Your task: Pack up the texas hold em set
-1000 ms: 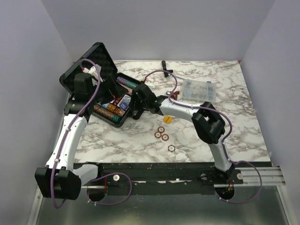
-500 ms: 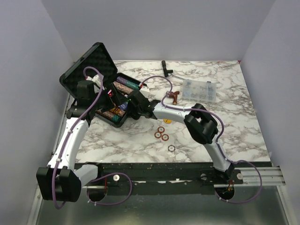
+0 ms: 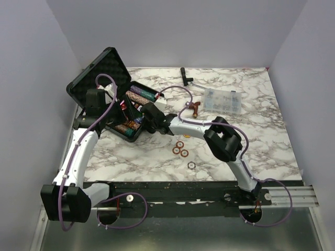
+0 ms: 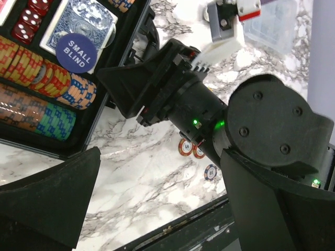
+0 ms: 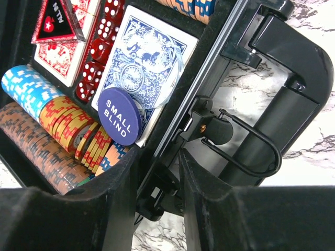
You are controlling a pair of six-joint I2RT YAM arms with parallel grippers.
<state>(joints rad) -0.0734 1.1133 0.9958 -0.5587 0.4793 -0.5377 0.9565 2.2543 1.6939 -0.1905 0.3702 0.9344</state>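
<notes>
Overhead view of a marble table [image 3: 261,141], two robot arms reaching in from the near edge. At the table's left rear, black briefcase [image 3: 128,135] lying open, lid [image 3: 99,70] tipped up and back, egg-crate foam lining on show. Packed in the tray: rows of multicoloured poker chips [image 5: 57,130] along one side, blue card deck [image 5: 152,57] face down just inside the front wall, red dice [image 5: 99,47] in a column touching its edge, red-backed deck [image 5: 57,55] beyond those. Resting on the blue deck's near corner, round blue "SMALL BLIND" button [image 5: 121,116]. Carry handle [image 5: 285,99] outside the front wall, over bare marble.

Left gripper [image 4: 159,157] hovering above the tray, fingers spread wide, camera looking down on the chip rows, the blue deck and the other arm's wrist. Right gripper [image 5: 158,167] low at the case's front wall, fingers set narrow, straddling that wall (cannot tell if actually clamping it).

Out on the marble, just right of the briefcase and near the right forearm, small round chips [image 3: 179,150]: three in a tight cluster, a fourth a little nearer the arm bases. At the right rear, well apart from the case, clear compartment box [image 3: 222,99] of small parts.
</notes>
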